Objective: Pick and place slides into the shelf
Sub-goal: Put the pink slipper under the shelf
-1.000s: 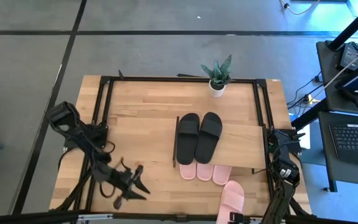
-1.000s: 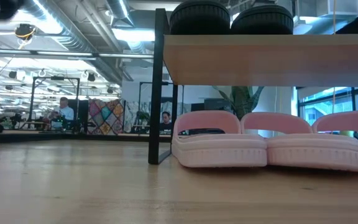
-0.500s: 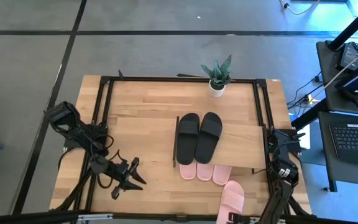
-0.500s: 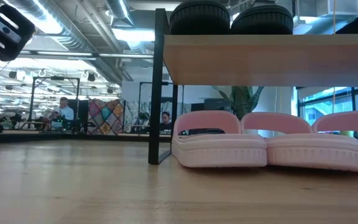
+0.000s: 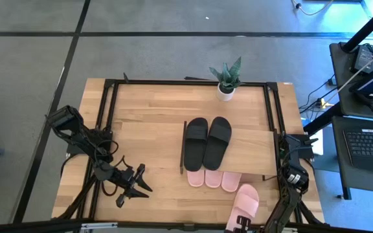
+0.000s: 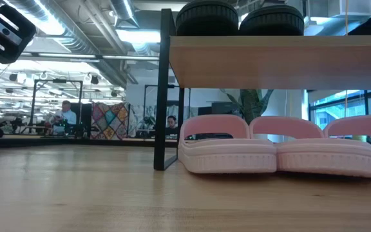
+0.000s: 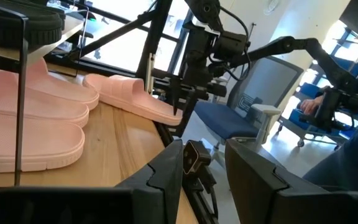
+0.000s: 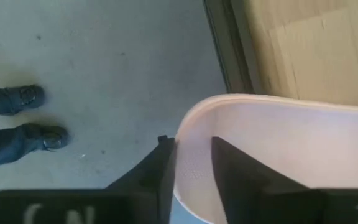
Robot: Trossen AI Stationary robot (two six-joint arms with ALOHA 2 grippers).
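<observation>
A black pair (image 5: 207, 141) lies on the shelf's top board (image 5: 251, 150); in the low view the pair (image 6: 237, 18) sits on the board (image 6: 282, 61). Three pale pink slides (image 5: 214, 179) sit under the board, soles on the table (image 6: 275, 153). My right gripper (image 8: 191, 168), at the table's near edge (image 5: 241, 224), is closing on another pink slide (image 5: 245, 202). My left gripper (image 5: 132, 184) hangs open left of the shelf, touching nothing; its fingers (image 7: 204, 180) point toward the near-edge slide (image 7: 129, 96). My right gripper straddles the pink slide's heel rim (image 8: 194, 140), one finger on the footbed (image 8: 232, 168) and one outside the edge (image 8: 165, 168). It comes from the table's near side, along the slide. The heel juts past the near edge; whether the toe end (image 5: 249, 191) rests on the table, I cannot tell.
A potted plant (image 5: 226, 79) stands at the far edge. The tabletop left of the shelf (image 5: 147, 145) is bare wood. A person's shoes (image 8: 17, 118) stand on the floor below the near edge. Desks and a laptop (image 5: 368, 142) sit to the right.
My left gripper sank a little, drew slightly toward the far-left and turned, then stayed still. The right gripper swung the pink slide: its toe end moved toward the table's right and slightly toward the shelf, so it now lies slanted.
</observation>
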